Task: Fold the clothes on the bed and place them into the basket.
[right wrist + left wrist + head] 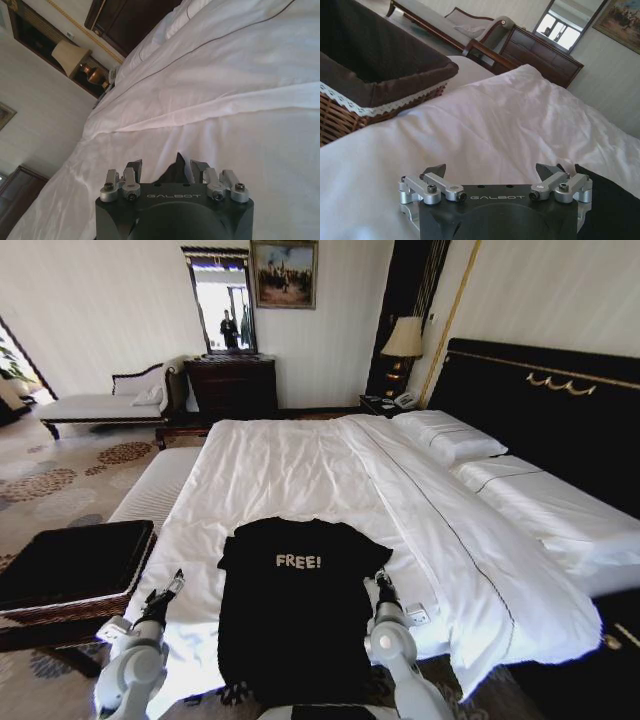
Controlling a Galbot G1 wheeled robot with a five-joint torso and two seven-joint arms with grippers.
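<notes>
The black T-shirt with white "FREE!" lettering lies flat at the near side of the white bed, collar towards the back wall. My left gripper hovers low over the sheet beside the shirt's left sleeve. In the left wrist view the left gripper is open and wide, holding nothing, with the shirt's edge off to one side. My right gripper is at the right sleeve. In the right wrist view the right gripper is open, and a black sleeve tip pokes up between its fingers. The brown woven basket with black lining stands left of the bed.
The basket rests on a dark bench close to the bed's left edge. A white-cushioned bench runs along the bed's left side. Pillows and the black headboard are at the far right. A dresser and chaise stand by the back wall.
</notes>
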